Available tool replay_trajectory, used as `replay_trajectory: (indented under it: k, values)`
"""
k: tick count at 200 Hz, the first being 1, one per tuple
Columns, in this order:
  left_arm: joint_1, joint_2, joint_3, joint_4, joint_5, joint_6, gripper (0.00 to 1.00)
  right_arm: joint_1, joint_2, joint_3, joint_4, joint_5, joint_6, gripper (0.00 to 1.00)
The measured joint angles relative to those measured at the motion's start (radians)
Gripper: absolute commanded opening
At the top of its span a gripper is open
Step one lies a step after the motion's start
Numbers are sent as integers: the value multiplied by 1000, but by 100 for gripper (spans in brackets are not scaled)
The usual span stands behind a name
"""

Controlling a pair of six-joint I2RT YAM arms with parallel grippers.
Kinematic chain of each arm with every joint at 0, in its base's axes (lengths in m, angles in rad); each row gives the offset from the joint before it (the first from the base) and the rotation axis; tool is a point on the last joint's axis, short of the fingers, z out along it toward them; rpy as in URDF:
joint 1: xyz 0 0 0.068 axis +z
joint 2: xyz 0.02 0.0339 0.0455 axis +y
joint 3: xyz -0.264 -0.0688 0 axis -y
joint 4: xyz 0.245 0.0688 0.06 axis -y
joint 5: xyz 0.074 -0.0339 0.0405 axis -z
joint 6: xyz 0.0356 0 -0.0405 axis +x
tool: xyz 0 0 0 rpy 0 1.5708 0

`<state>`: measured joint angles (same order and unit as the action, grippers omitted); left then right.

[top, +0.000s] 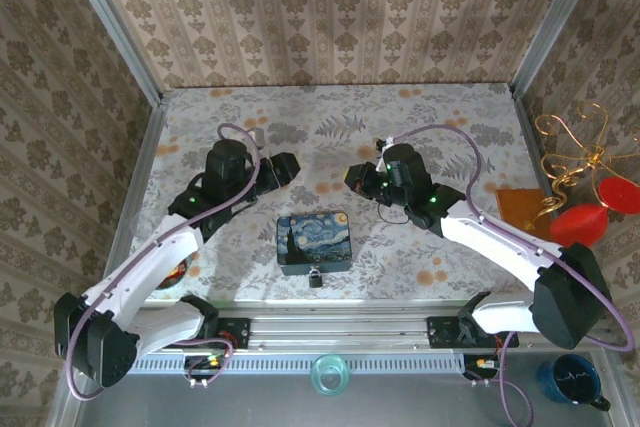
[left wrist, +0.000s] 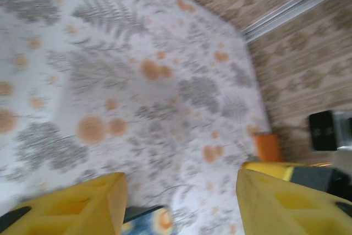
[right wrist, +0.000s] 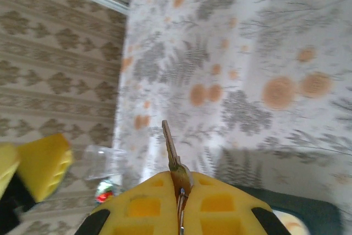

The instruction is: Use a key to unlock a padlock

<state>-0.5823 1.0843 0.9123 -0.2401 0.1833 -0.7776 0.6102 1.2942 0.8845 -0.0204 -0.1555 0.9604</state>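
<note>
Closest to you, in front of the arm bases: a clear cup (top: 329, 375) at centre and a blue mug (top: 568, 379) off to the right.

Next back, near the front edge of the table (top: 450, 137), is the padlock (top: 315, 278). It has a dark body and a silver shackle, and it sits against the near side of the blue painted box (top: 314, 243), about midway between your two arms. It's too small in the top view to tell whether the shackle is latched or how it hooks to the box.

Just past the box's far corners, both grippers hang over the floral tabletop. They point toward each other with a gap between them.

- Your left gripper (top: 288, 169) is released. In its wrist view the yellow fingers (left wrist: 82, 207) are spread wide, with nothing between them but tabletop below.
- Your right gripper (right wrist: 180, 186) is clenched on the key (right wrist: 170, 148). The yellow pads are pressed together, and the blade sticks out past the tips, leaning slightly left in the wrist view.

The key is well apart from the padlock, with the box lying between them.

Furthest back, the patterned walls (top: 330, 7) close off the table.
</note>
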Motion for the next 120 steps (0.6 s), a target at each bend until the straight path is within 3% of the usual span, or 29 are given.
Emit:
replay_trajectory:
  k: [30, 62, 76, 120]
  values:
    - [-156, 22, 72, -262, -179, 121, 61, 1, -1, 0, -103, 17, -43, 0]
    - [-323, 32, 84, -497, -327, 132, 65, 1, -1, 5, -157, 35, -71, 0]
    - [-377, 32, 84, -584, -368, 113, 99, 1, -1, 9, -170, 40, -74, 0]
    - [-526, 21, 72, -713, -410, 69, 100, 1, 19, 42, -173, 40, -76, 0]
